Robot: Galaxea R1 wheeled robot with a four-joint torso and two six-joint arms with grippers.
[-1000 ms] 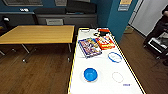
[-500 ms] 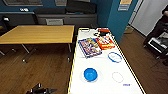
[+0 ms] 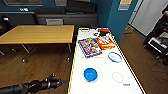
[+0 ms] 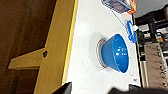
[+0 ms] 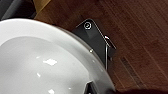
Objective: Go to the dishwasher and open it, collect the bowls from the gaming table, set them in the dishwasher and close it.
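Below, left arm: extended low from the picture's left, nearly level, its left end effector (image 3: 58, 82) just beside the white worktop (image 3: 105, 75) edge; finger state cannot be told.
Blue bowl (image 3: 90, 74): upright on the worktop, near the left end effector.
Blue-rimmed bowl (image 3: 114, 56): set farther along the worktop, beside game boxes (image 3: 90, 47).
Right wrist view: a white bowl (image 5: 37, 65) is seen close, over wooden floor (image 5: 140, 37).

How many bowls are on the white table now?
2. The solid blue bowl stands near the table's left edge, closest to the robot. The pale bowl with a blue rim sits farther back toward the right edge, beside the game boxes.
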